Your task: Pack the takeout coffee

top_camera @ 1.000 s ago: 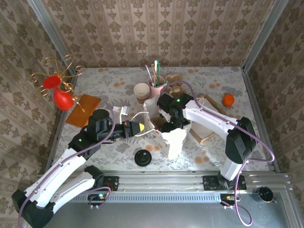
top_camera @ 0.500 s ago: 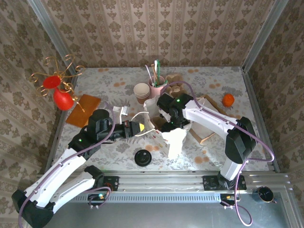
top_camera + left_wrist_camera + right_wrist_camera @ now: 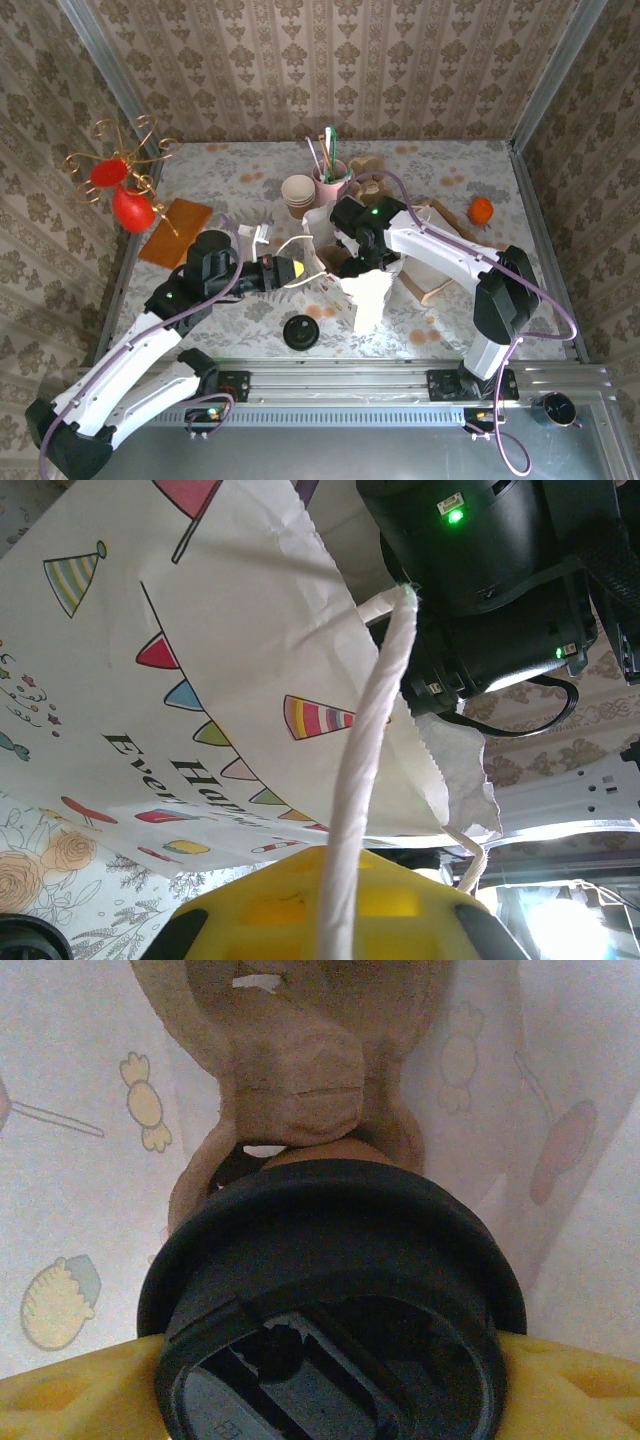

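Two grippers at one white bag (image 3: 366, 298).
Left gripper (image 3: 338, 905) is pinched shut on its cord handle (image 3: 375, 750); the print reads "Hap…", "Eve…". Inside the bag, the black-lidded coffee (image 3: 330, 1250) sits between the right gripper (image 3: 330, 1400) fingers, grip unclear.

Pink cup of stirrers (image 3: 331, 182) as reference: lidless beige cup stack (image 3: 298, 194) just left, orange ball (image 3: 481, 210) well right, loose black lid (image 3: 300, 330) well nearer, red vase (image 3: 131, 211) far left.

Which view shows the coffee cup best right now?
Right wrist: the coffee cup, black lid close up between yellow fingers. Overhead, the right arm covers the bag mouth; left wrist faces the bag's printed outside.
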Robot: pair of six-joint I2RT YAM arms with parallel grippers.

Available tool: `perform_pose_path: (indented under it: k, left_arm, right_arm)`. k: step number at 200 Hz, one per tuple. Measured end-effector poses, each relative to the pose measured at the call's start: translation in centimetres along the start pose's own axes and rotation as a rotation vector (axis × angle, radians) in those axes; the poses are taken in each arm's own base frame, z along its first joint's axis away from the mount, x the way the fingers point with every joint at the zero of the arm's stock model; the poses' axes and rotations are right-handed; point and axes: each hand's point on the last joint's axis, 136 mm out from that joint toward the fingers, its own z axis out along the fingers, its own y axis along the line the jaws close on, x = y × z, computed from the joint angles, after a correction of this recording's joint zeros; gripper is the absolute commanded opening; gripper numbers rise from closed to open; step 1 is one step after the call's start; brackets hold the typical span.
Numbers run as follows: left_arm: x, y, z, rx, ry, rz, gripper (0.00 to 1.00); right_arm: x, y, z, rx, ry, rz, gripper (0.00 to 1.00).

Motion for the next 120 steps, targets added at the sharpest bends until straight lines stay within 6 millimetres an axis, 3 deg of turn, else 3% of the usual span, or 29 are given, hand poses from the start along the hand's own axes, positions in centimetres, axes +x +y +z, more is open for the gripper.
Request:
perform_pose_path:
  k: [120]
  left_arm:
    - [0.04, -0.02, -0.07, 0.008, -0.008, 0.007, 0.01]
  right_arm:
    - [-0.06, 0.18, -0.1, -0.007, -0.003, 0.002, 0.87]
